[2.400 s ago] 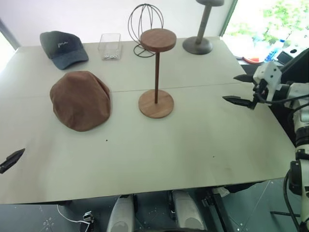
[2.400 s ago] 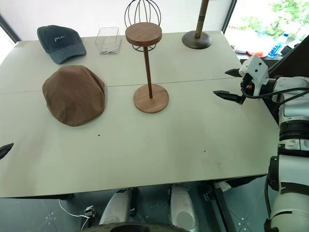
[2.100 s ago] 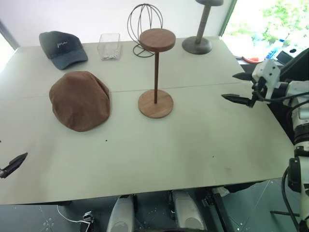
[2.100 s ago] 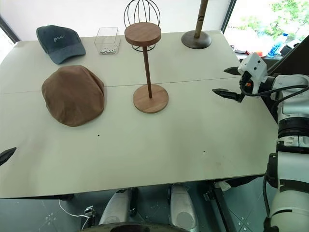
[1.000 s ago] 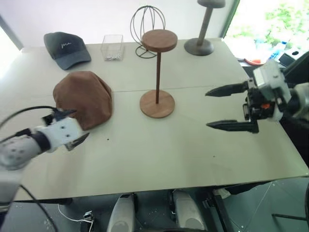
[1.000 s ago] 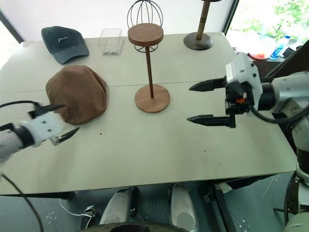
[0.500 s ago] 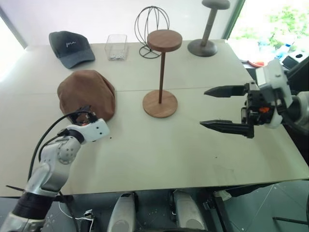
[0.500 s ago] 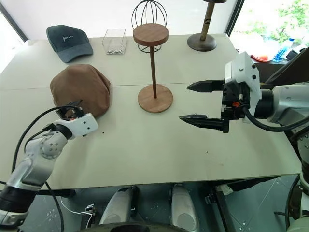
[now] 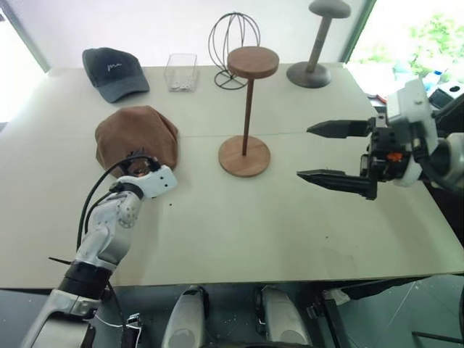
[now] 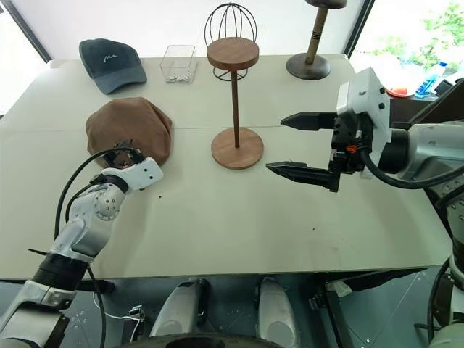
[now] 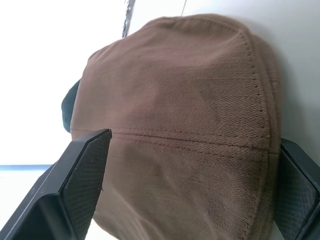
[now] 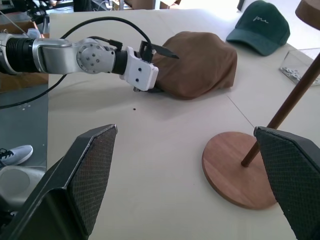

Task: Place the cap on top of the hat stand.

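Left wrist view shows the cap (image 11: 185, 125) between the wide-spread fingers (image 11: 75, 190) of the left hand (image 9: 139, 168).

Count on the table (image 9: 239, 217): 2 caps – one rust-brown flat cap (image 9: 138, 135), one dark grey baseball cap (image 9: 114, 72). 3 stands – one reddish-brown wooden hat stand (image 9: 247, 109), one grey mushroom-topped stand (image 9: 319, 43), one black wire globe (image 9: 233, 49). 1 clear plastic box (image 9: 181, 72).
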Robot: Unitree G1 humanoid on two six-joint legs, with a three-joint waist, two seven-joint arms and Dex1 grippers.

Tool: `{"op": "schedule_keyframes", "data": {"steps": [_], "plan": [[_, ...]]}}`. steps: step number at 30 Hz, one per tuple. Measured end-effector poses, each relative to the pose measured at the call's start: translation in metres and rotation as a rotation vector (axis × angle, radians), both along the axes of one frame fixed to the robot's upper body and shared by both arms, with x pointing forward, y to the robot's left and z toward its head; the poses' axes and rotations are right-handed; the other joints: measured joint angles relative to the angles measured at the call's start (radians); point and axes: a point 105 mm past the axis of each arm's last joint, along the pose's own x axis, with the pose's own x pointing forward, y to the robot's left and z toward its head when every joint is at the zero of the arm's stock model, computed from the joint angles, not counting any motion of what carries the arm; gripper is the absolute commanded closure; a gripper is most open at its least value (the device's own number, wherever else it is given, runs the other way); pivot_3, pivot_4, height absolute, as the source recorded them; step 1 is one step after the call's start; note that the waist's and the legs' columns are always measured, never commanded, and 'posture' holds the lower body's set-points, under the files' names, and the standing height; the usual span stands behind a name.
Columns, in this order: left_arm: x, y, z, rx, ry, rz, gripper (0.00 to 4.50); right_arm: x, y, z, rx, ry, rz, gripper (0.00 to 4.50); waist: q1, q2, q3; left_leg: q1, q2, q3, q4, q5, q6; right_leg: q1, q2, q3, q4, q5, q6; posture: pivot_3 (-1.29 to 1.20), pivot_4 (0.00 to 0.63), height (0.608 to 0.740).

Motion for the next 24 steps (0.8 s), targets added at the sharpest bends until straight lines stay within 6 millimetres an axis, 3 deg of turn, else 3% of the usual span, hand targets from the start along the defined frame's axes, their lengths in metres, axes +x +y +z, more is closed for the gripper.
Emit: {"op": "schedule_keyframes", "data": {"steps": [2,6,9,15,18,20,24], "plan": [[0.002,0.005,-0.004,0.006,0.013,0.013,1.27,0.001,0.001,0.000,0.001,0.002,0.000,0.00,-0.004,0.000,0.000,0.000,0.000,0.000,-0.001,0.000,0.001,0.000,0.000,0.000,-0.001,-0.002,0.003,0.00,0.150,0.740],[0.002,0.015,-0.011,0.015,0.031,0.040,3.21,0.002,0.002,-0.001,0.001,0.009,0.002,0.00,-0.007,0.000,0.000,0.000,0.000,0.000,-0.002,-0.001,0.002,-0.001,0.000,0.000,0.000,0.000,0.000,0.00,0.150,0.740],[0.006,0.022,0.005,0.036,-0.022,0.048,4.46,0.003,0.003,0.003,0.012,0.006,0.002,0.00,-0.004,0.000,0.000,0.000,0.000,0.000,-0.002,-0.001,0.002,-0.001,0.000,0.000,0.000,0.000,0.000,0.00,0.150,0.740],[0.007,0.032,0.015,0.056,-0.041,0.055,4.46,0.006,0.000,0.006,0.038,0.033,-0.015,0.00,-0.002,0.000,0.000,0.000,0.000,0.000,-0.002,-0.001,0.002,-0.001,0.000,0.000,-0.001,0.000,0.000,0.00,0.150,0.740],[0.009,0.037,0.032,0.061,-0.080,0.032,4.46,0.008,-0.005,0.009,0.028,0.022,-0.037,0.00,-0.001,-0.001,0.001,-0.001,0.000,0.000,-0.002,-0.001,0.002,-0.002,0.000,0.000,-0.001,0.000,0.000,0.00,0.150,0.740],[0.014,0.039,0.061,0.070,-0.149,0.001,4.46,0.010,-0.013,0.014,0.024,0.012,-0.071,0.00,0.001,-0.002,0.002,-0.003,0.000,0.000,-0.001,-0.001,0.002,-0.002,-0.001,0.000,-0.001,0.000,0.000,0.00,0.150,0.740],[0.020,0.036,0.142,0.066,-0.359,-0.062,4.46,0.011,-0.025,0.026,0.034,-0.019,-0.112,0.00,0.003,-0.002,0.002,-0.008,0.000,0.000,0.001,-0.001,0.002,-0.004,-0.002,-0.001,-0.003,0.000,0.000,0.00,0.150,0.740]]}}
